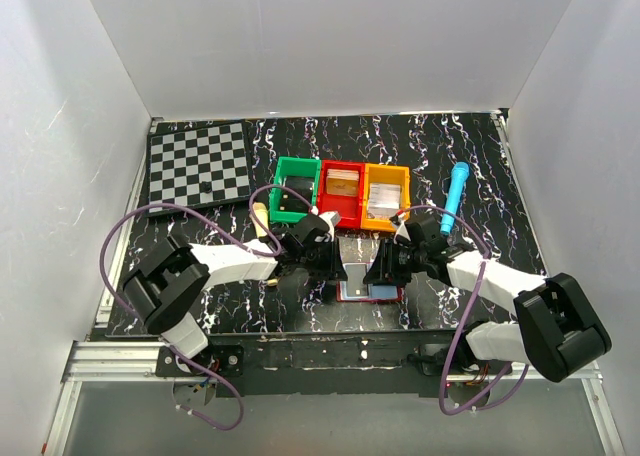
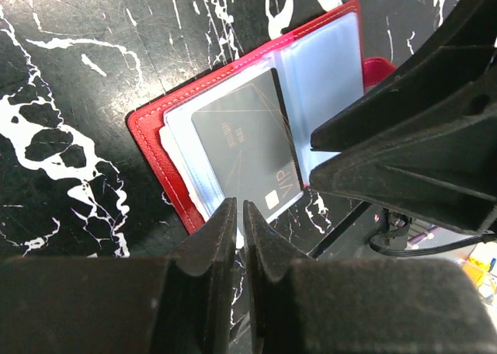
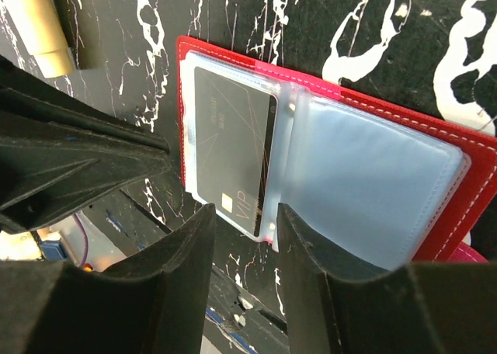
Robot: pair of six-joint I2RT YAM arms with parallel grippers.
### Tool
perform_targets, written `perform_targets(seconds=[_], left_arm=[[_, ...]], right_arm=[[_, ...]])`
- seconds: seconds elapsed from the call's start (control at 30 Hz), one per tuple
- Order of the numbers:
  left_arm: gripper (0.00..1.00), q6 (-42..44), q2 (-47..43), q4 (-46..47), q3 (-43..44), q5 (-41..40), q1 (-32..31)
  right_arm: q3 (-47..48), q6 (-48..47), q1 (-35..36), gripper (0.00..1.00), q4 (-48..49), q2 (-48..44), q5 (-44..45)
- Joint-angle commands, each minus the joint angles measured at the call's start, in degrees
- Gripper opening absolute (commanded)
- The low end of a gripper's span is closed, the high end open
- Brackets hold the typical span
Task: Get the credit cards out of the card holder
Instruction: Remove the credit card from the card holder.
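Card holder: dark red, lying open and flat on the black, white-veined table, near its front edge and just in front of a red bin. My two claws meet over it, one from each side.

Inside the card holder are clear, pale-blue plastic sleeves. One sleeve holds a dark grey card printed with "VIP" and a small gold chip. The sleeve page beside it looks glossy and bare.

My left gripper has its fingers drawn almost together, with only a sliver of gap. A pale sleeve edge seems to run between the tips, so I may be pinching it, though the angle is too steep to be sure.

My right gripper is spread apart. Its fingers straddle the lower corner of the carded sleeve, right at the fold between the pages, and neither finger presses the plastic.

Behind, a green bin and an orange bin flank the red one. A chessboard lies at the far left.
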Motion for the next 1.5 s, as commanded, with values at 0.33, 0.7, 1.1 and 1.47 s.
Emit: perform_targets(seconds=[0.33,0.7,1.1,1.47], left_arm=[[0.06,0.85,3.79,-3.20,4.62,-1.30,0.25],[0.03,0.50,5.81,-5.57,5.76,-1.83,0.25],[0.00,-0.46,8.19,-7.60,6.29,-2.27,0.16],[0.00,-1.08,8.19,-8.57,5.68,-2.88,0.16]], right_arm=[[-0.35,0.19,-0.25,0.47,4.57,1.71,-0.51],[0.09,0.10,-0.25,0.47,4.84,2.50,-0.86],[0.09,0.54,-0.25,0.46,5.19,1.18,-1.31],[-0.87,0.98,-0.16,0.45,7.03,0.66,-1.04]])
